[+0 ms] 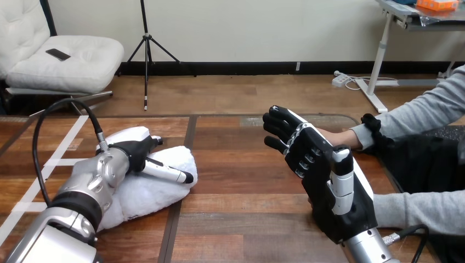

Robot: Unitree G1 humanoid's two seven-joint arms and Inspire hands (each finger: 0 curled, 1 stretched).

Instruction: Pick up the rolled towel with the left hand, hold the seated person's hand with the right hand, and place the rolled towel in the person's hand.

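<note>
The rolled white towel [143, 189] lies on the wooden table [241, 192] at the left. My left hand [134, 152] rests on top of it, open, its thumb stretched straight across the roll toward the right. My right hand [312, 164] is raised at centre right, open, fingers straight and pointing up and left. Behind it lies the person's forearm in a grey sleeve [417, 112]. Their wrist [341, 137] shows just past my hand's edge, while their hand is hidden behind my palm. I cannot tell whether the two touch.
A second grey-sleeved arm [419, 211] of the person lies along the table's right edge beside my right wrist. A dark cloth [408, 159] sits between the person's two arms. White tape lines [60, 156] mark the table's left part.
</note>
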